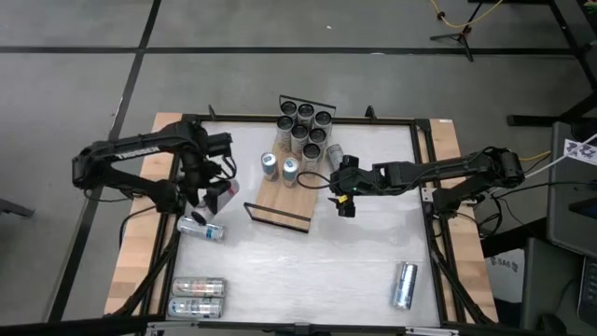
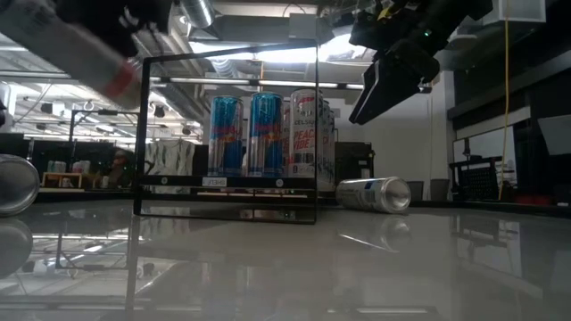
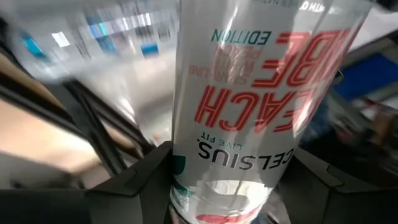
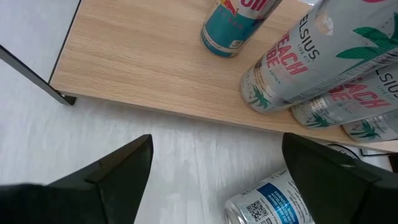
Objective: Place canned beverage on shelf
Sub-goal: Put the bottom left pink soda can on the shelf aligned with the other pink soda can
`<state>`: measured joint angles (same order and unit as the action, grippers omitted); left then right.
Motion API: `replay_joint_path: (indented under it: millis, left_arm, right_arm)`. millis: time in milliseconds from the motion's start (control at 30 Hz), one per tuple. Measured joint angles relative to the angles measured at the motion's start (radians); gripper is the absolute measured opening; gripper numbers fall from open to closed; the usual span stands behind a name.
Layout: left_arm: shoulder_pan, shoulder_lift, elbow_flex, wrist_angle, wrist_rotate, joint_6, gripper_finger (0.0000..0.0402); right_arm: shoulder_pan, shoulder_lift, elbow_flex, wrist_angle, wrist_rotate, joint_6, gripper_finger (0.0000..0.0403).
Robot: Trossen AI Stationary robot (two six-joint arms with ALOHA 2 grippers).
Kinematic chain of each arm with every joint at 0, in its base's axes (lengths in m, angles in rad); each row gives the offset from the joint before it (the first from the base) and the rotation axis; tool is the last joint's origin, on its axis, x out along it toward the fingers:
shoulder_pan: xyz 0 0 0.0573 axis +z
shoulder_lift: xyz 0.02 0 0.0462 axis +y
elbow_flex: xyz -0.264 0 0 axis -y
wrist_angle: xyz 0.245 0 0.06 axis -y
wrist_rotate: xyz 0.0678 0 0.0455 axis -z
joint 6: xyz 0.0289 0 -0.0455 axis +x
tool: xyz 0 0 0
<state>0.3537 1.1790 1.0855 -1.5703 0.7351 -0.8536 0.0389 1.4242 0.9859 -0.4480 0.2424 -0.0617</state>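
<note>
left gripper (image 1: 216, 194) grips a white can (image 3: 249, 106) in the air near the table's left edge, tilted, apparently to be set down there. cans crowd the shelf's far end, leaving its near end bare. right gripper (image 1: 346, 202) hangs open and empty beside the shelf's right edge, above a toppled can (image 4: 273, 202).
</note>
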Motion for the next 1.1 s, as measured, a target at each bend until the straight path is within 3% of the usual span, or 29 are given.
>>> replay_joint_path:
  millis: [467, 767, 1100]
  left_arm:
    - [0.104, 0.000, -0.444, 0.000, 0.619, -0.011, 0.0225]
    - [0.155, 0.000, -0.589, 0.024, 0.668, -0.007, 0.0225]
    - [0.239, 0.000, -0.599, 0.032, 0.692, 0.035, 0.0225]
  right_arm:
    - [0.000, 0.000, 0.000, 0.000, 0.000, 0.000, 0.0351]
    - [0.000, 0.000, 0.000, 0.000, 0.000, 0.000, 0.0351]
    - [0.000, 0.000, 0.000, 0.000, 0.000, 0.000, 0.0351]
